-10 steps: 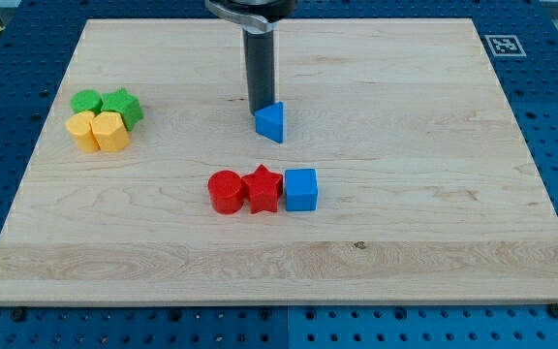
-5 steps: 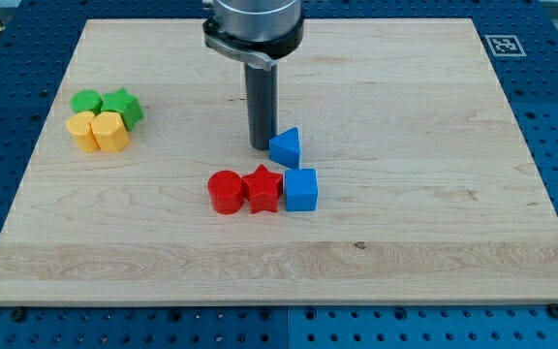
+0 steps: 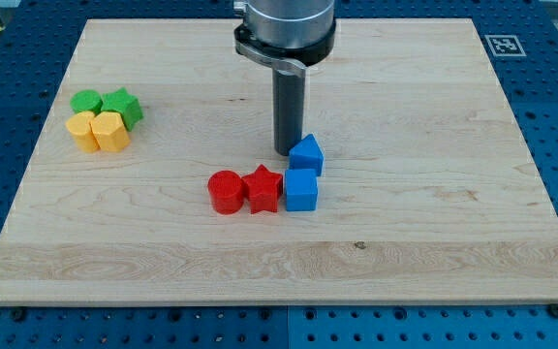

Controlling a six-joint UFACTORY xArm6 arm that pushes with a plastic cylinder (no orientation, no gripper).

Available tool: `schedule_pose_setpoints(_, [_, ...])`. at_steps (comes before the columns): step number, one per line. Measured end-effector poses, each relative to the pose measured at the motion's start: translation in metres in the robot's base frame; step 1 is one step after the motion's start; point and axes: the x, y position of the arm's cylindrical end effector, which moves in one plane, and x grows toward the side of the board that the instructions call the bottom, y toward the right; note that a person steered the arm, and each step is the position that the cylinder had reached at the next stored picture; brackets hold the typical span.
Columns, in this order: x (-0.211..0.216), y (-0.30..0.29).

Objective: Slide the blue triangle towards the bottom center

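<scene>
Camera view, single frame. My tip (image 3: pixel 289 152) sits on the board (image 3: pixel 434 233) just above mid-height, a little right of centre. It is a bare rod: nothing to open or close, nothing held, contact by pushing only.

Blue triangle (image 3: pixel 307 154) lies immediately to the view's right of my tip, touching it or nearly so; the rod hides the seam, so I cannot confirm contact. Its apex points roughly toward the view's top; I cannot make out a clear long axis.

Key relation: the triangle is beside my tip, not below it. The target, bottom centre, lies toward the view's bottom and slightly left of the triangle. From this bearing a push would send it rightward, not downward. Judgement: I need to come round to the triangle's top side before driving down.

Obstruction: a blue cube (image 3: pixel 300 190) sits directly below the triangle, touching or just short of it. To its left, in a row and touching, a red star (image 3: pixel 263 189) and a red cylinder (image 3: pixel 227 192). A straight downward push would likely carry the cube along or jam against the row.

Far left, well apart from all this: green cylinder (image 3: pixel 86 101), green star (image 3: pixel 121 105), and two yellow blocks (image 3: pixel 101 131), clustered tight. Not relevant to the move.

Lower board below the row shows bare wood.
</scene>
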Motion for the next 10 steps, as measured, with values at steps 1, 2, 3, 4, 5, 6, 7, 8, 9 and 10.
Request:
schedule_pose_setpoints(1, [0.002,0.004])
schedule_pose_setpoints(2, [0.004,0.021])
schedule_pose_setpoints(3, [0.004,0.038])
schedule_pose_setpoints(4, [0.006,0.046])
schedule_pose_setpoints(5, [0.019,0.049])
schedule_pose_setpoints(6, [0.032,0.054])
schedule_pose_setpoints(7, [0.033,0.066])
schedule_pose_setpoints(8, [0.036,0.077])
schedule_pose_setpoints(9, [0.049,0.078])
schedule_pose_setpoints(10, [0.059,0.078])
